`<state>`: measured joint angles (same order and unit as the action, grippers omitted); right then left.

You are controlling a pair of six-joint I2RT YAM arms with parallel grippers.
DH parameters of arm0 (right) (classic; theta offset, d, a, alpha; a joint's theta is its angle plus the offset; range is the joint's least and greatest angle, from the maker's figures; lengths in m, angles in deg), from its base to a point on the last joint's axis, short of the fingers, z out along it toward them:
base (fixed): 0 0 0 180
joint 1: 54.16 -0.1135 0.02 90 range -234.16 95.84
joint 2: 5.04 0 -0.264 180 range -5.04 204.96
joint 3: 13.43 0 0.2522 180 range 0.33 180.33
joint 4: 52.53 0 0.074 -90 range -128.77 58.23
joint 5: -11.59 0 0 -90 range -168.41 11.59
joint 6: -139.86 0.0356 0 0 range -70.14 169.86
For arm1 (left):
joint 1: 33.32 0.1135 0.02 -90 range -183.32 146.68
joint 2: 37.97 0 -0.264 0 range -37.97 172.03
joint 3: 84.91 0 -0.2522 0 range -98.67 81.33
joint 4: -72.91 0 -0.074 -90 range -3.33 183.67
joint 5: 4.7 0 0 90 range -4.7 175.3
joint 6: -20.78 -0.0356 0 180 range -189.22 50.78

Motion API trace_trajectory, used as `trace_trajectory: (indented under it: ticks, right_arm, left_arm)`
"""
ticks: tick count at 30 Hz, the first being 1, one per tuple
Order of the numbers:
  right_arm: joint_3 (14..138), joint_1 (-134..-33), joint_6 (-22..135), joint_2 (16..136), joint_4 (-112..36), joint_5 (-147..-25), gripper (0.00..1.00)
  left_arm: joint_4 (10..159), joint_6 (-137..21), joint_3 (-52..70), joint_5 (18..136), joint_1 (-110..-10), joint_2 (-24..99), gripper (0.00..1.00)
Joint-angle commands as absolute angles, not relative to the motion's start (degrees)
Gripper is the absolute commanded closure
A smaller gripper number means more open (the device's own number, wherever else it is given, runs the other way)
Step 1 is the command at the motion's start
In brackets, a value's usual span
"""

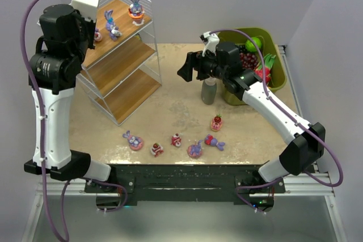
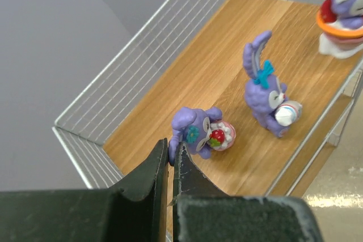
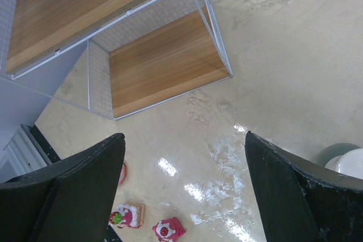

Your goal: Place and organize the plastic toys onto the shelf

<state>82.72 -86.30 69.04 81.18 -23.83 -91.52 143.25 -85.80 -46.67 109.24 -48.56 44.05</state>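
Left gripper (image 2: 171, 160): jaws together, arm raised over the shelf's (image 1: 122, 63) top tier, tips pinching a purple bunny's ear. Right gripper (image 3: 182, 139): jaws apart above table (image 1: 181, 83); loose toys (image 1: 176, 139) at shelf's 5 o'clock.

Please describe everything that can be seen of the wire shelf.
The shelf is a three-tier rack of thin white wire with light brown boards that look like wood. It stands on the table at the far left, with wire-grid walls at its back and sides. Its top board carries three plastic toys; no toys show on the two lower boards. The left gripper, shut, hangs over one end of the top board; whether it touches the shelf cannot be told.
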Motion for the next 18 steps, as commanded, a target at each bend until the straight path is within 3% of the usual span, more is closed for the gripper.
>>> trace_trajectory:
  ticks: [1, 10, 18]
  right_arm:
    - [83.74, -86.32, 67.96, 79.60, -24.54, -92.30, 0.11]
    - [84.45, -86.32, 67.17, 79.43, -22.69, -91.77, 0.11]
    - [87.25, -86.24, 65.77, 80.04, -22.16, -91.51, 0.11]
  left_arm:
    - [142.57, -82.84, -47.86, 95.60, -42.30, 42.72, 1.00]
    - [145.04, -85.92, -54.80, 83.39, -34.74, 46.14, 1.00]
    - [146.70, -86.53, -52.80, 82.23, -33.93, 43.78, 1.00]
